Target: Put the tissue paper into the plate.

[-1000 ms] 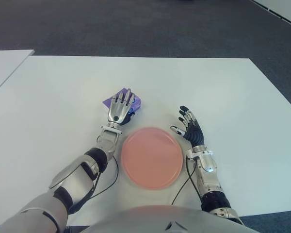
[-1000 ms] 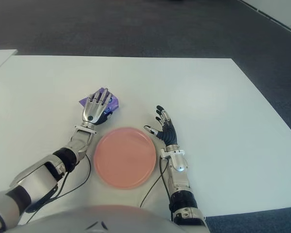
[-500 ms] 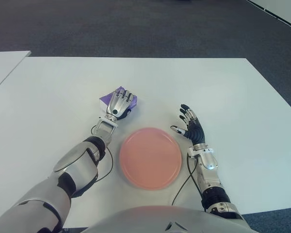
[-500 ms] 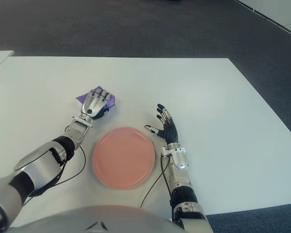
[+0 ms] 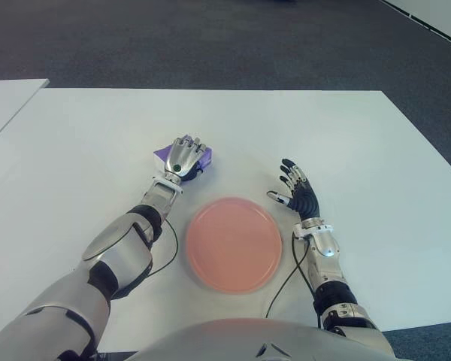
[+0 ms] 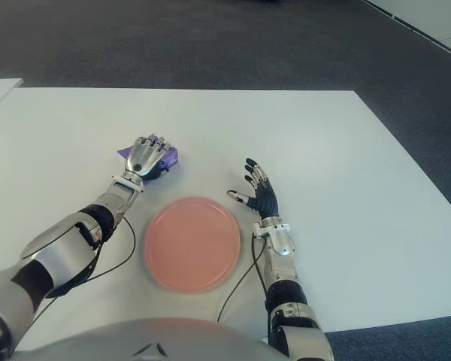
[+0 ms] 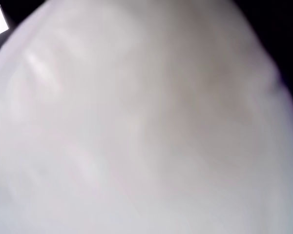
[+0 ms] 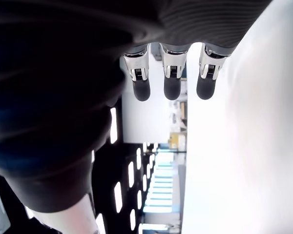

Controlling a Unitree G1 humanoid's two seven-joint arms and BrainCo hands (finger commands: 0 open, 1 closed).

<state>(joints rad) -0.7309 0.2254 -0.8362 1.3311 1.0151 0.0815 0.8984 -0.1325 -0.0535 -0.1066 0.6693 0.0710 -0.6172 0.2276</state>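
Observation:
A purple tissue paper packet (image 5: 205, 156) lies on the white table (image 5: 346, 143), just beyond the left rim of the pink plate (image 5: 233, 243). My left hand (image 5: 185, 150) sits on top of the packet with its fingers curled down over it; only the packet's purple edges show around the hand. The left wrist view shows only a white blur. Right of the plate, my right hand (image 5: 295, 192) is idle, its fingers (image 8: 171, 80) spread and holding nothing. Nothing lies in the plate.
A second white table (image 5: 7, 98) shows at the far left edge. Dark carpet (image 5: 225, 37) lies beyond the table's far edge. Black cables (image 5: 169, 256) run along both forearms beside the plate.
The left hand's fingers lay flat over the packet and have curled down around it. The hand and packet have shifted slightly left and away from the plate. The right hand stays put.

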